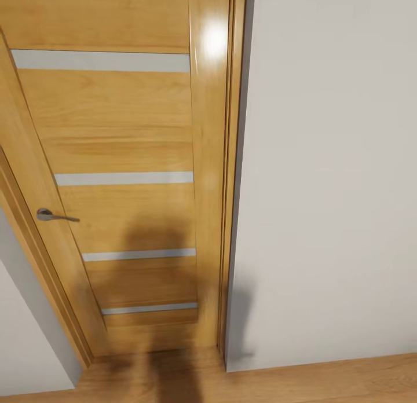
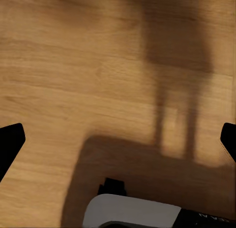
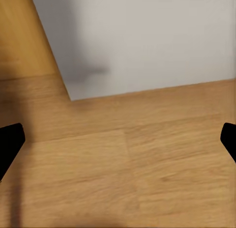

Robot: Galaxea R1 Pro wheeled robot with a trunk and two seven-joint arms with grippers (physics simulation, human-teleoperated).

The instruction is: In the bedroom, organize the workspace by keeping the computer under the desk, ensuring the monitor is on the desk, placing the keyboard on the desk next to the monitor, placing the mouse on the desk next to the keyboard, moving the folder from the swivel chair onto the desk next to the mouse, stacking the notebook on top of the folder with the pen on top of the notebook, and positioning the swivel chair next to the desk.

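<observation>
Facing a closed honey-oak door, glossy, with four narrow frosted-grey horizontal strips and a slim brushed-metal lever handle. Flanked by a matte pale-grey wall, plain and smooth. Underfoot, warm wood-plank floor with fine grain and a soft robot shadow. Left gripper spread wide, black fingertips at opposite edges, holding nothing, above a rounded white-and-black robot part. Right gripper likewise wide apart and empty. Faint white lettering on that part, too small to read. None of the desk items in sight.
</observation>
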